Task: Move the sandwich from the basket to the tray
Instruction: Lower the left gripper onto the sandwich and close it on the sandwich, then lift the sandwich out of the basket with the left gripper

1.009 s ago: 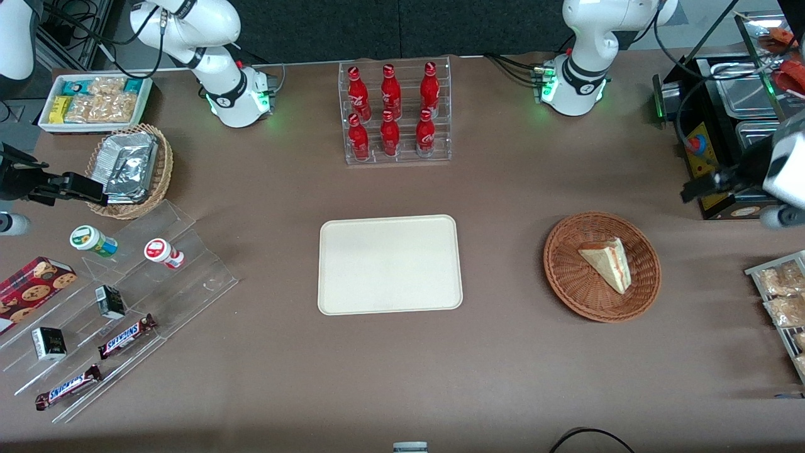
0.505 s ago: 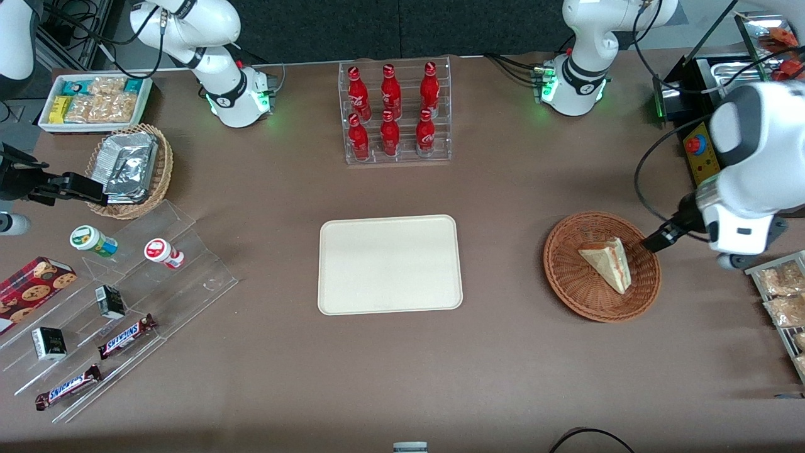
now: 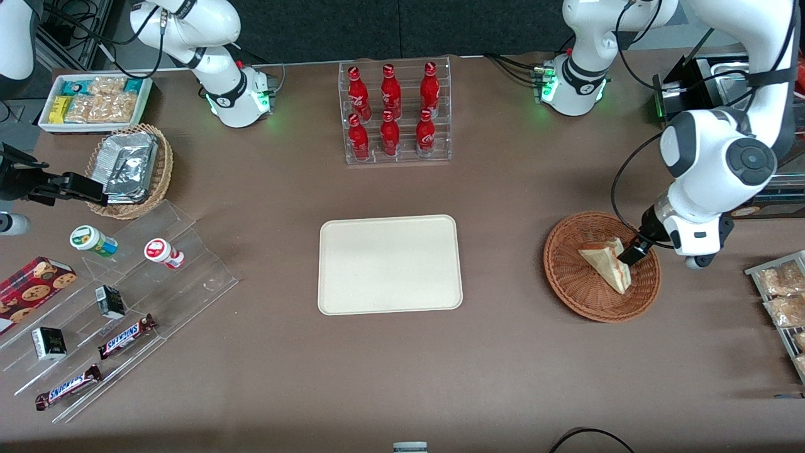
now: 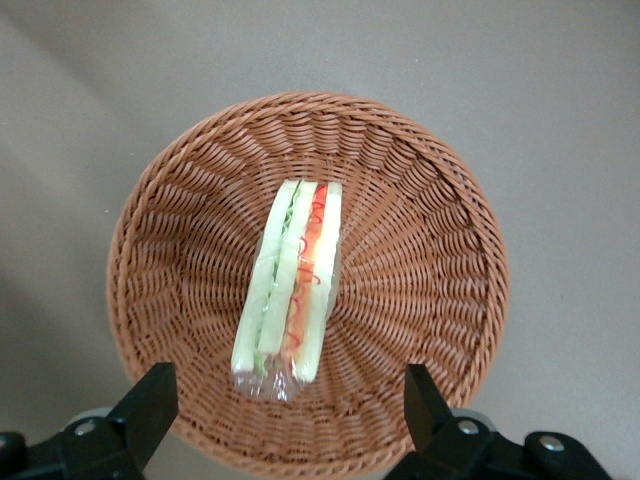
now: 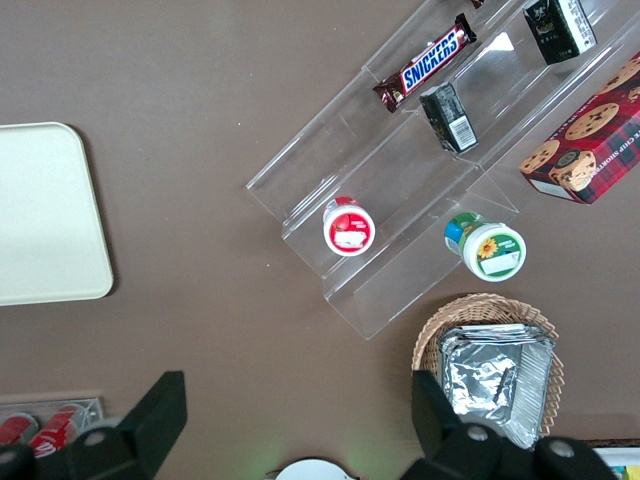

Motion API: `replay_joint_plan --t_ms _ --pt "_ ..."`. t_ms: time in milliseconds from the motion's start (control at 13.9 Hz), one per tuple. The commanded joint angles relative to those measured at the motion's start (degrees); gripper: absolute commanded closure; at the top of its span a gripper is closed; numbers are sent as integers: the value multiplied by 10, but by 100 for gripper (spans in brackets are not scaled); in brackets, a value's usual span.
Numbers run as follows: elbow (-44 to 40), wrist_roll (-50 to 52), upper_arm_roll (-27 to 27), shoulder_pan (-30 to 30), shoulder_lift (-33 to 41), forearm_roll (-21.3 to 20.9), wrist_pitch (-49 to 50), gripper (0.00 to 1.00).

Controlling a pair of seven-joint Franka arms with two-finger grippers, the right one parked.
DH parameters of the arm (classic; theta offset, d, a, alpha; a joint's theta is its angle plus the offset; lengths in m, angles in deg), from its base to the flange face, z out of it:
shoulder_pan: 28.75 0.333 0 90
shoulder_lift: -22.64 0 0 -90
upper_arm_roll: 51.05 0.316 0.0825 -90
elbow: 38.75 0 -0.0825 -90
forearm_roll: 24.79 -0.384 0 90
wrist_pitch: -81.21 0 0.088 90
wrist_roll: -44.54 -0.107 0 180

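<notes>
The left arm's gripper [image 4: 285,400] hangs over the round, shallow reddish-brown woven wicker basket [image 3: 569,283], its two black fingers [image 4: 150,400] spread wide and holding nothing. In the wrist view the small triangular wedge of pale cream bread with a red-pink filling, the sandwich [image 4: 292,285], lies in the basket's middle, straight out ahead of the gap between the fingers and below them. It rests with its layered cut edge turned up toward the camera.

The relation that matters: the sandwich's long axis runs away from the fingers, roughly square to the line that joins the two tips. Its narrow thickness therefore lies across the gap, so the fingers as they stand could close on the two bread faces without turning at the wrist. The spread looks much wider than the wedge. What remains, as I judge it, is to bring the fingers forward over the wedge's middle and then down.

In the front view the gripper [image 3: 631,254] is just beside the sandwich [image 3: 604,264], above the basket. The flat cream-coloured rectangular plastic tray [image 3: 390,264] lies bare on the brown table [image 3: 503,352], well apart from the fingers, toward the parked arm's end.
</notes>
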Motion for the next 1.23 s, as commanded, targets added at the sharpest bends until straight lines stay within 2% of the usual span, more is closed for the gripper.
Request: replay_joint_plan --t_ms 0,1153 --pt "13 13 2 -2 -18 -2 -35 0" --pt "15 16 1 -8 -103 -3 -90 1"
